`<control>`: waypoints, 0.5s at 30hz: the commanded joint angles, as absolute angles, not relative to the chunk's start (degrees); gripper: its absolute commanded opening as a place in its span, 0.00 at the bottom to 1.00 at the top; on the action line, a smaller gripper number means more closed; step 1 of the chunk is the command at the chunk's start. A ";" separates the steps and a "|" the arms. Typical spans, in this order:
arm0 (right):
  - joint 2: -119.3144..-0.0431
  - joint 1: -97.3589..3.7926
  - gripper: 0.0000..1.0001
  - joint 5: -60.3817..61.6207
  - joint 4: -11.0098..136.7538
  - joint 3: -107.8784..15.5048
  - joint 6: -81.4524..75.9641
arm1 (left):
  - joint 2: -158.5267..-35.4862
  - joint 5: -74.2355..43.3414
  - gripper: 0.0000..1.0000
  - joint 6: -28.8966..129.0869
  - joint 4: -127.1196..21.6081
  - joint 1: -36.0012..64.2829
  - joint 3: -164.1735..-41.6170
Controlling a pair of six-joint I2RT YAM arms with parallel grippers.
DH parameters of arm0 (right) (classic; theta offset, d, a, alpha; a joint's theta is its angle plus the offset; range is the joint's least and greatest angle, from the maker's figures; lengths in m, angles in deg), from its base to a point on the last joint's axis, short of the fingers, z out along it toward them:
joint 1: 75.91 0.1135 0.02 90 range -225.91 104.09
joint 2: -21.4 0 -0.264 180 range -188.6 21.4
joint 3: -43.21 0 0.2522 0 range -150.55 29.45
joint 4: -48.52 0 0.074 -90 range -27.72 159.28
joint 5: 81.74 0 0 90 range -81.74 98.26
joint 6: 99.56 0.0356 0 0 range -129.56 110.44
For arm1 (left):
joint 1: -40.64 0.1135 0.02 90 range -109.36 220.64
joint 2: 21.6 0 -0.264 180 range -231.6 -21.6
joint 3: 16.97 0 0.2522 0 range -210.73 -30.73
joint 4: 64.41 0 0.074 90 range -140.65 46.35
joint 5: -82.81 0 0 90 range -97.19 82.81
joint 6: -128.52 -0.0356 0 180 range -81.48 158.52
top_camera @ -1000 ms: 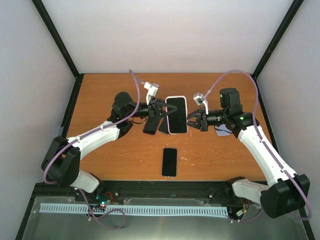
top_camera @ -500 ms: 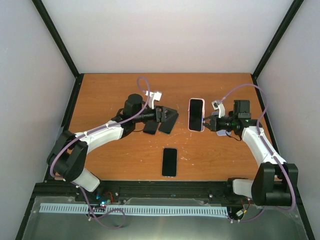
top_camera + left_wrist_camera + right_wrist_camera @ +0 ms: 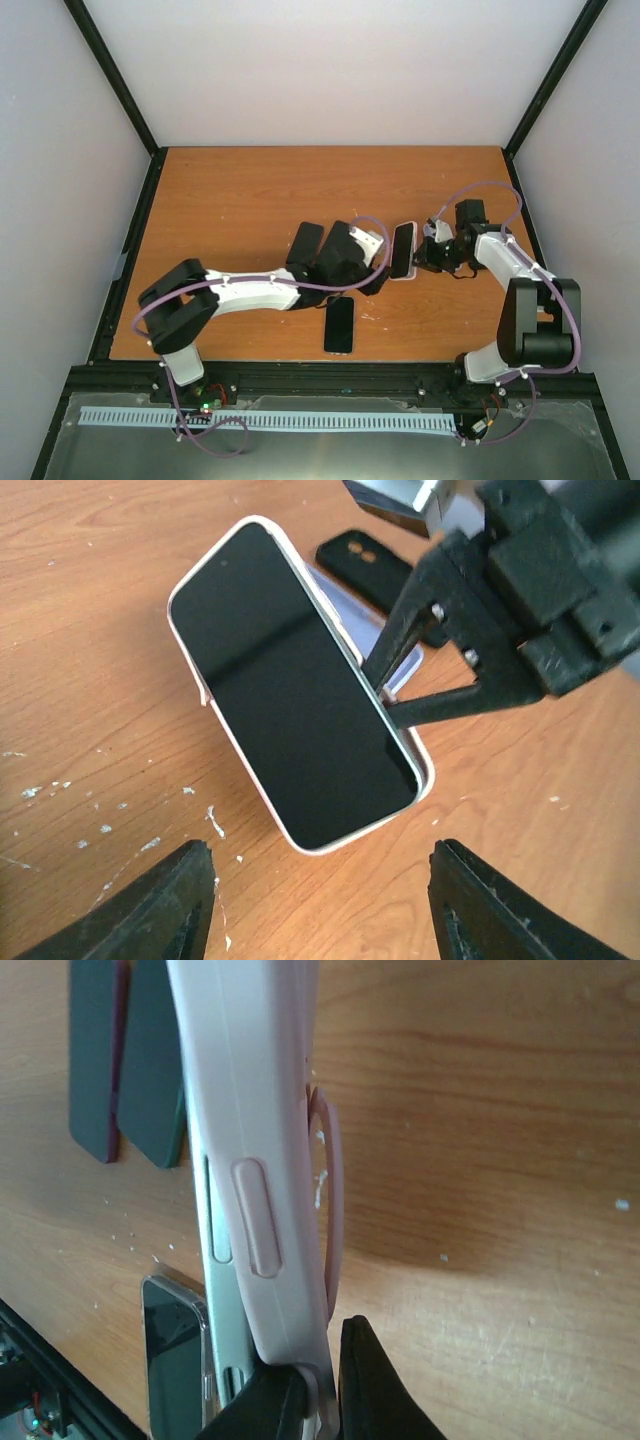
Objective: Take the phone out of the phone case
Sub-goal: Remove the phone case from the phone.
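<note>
**Hands.** The right hand (image 3: 378, 695) is clamped on one long edge of the phone case (image 3: 265, 1160) and holds it tilted above the counter (image 3: 90, 780). The left hand (image 3: 322, 880) is spread wide and holds nothing, just below the case's lower end.

**Step in hand.** In my judgement, the left hand should close on the rim alone at a lower corner, then peel it back against the right hand's grip. Pinching the glass as well would lock the two together.

**Contents.** The phone (image 3: 290, 680) sits in the case, screen facing the left wrist camera. A silver edge shows beside the pink wall, and the seating there is unclear. A second phone (image 3: 339, 323) lies bare on the counter. Two dark covers (image 3: 95, 1050) lie flat; I cannot tell what is in them.
</note>
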State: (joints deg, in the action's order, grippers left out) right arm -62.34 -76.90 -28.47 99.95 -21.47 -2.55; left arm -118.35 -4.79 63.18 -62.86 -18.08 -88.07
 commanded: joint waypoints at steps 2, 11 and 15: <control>-66.61 -77.14 0.03 -24.43 106.56 -27.63 0.87 | -124.83 8.99 0.59 54.43 -58.81 -24.43 -95.55; -70.82 -77.14 0.03 -18.94 109.32 -29.81 3.25 | -132.35 8.42 0.59 55.87 -62.88 -25.21 -100.33; -72.29 -77.14 0.03 -18.87 109.63 -30.20 3.41 | -134.60 6.24 0.54 54.19 -66.16 -25.27 -100.85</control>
